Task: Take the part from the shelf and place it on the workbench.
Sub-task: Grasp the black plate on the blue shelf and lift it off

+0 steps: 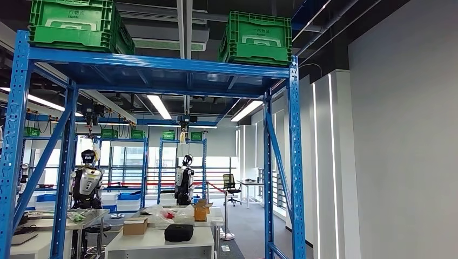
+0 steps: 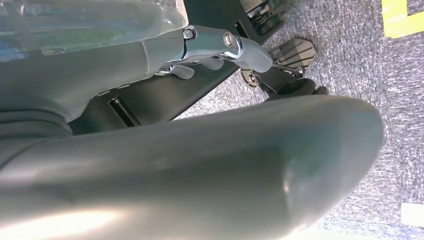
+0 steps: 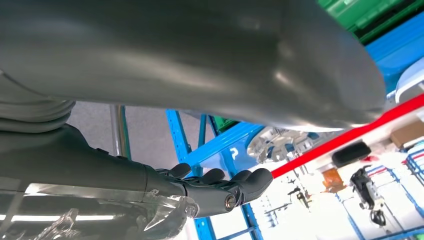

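Note:
A clear plastic [image 2: 90, 22] wrap lies against my left hand [image 2: 150, 165]; the hand's silvery fingers [image 2: 235, 47] reach out along the wrap above the grey carpet. The same clear wrap [image 3: 100, 220] lies against my right hand [image 3: 125, 170], whose dark fingers [image 3: 220, 187] stretch straight beside it. Both hands seem to be empty, though each thick grey thumb hides much of the view. The blue shelf [image 1: 294, 162] stands right in front in the head view.
Two green crates [image 1: 75, 24] [image 1: 258, 39] sit on the shelf's top level. Behind it are white tables [image 1: 162, 240] with boxes and a black case, and two other robots [image 1: 86, 186] [image 1: 184, 183]. A grey wall [image 1: 399, 135] runs along the right.

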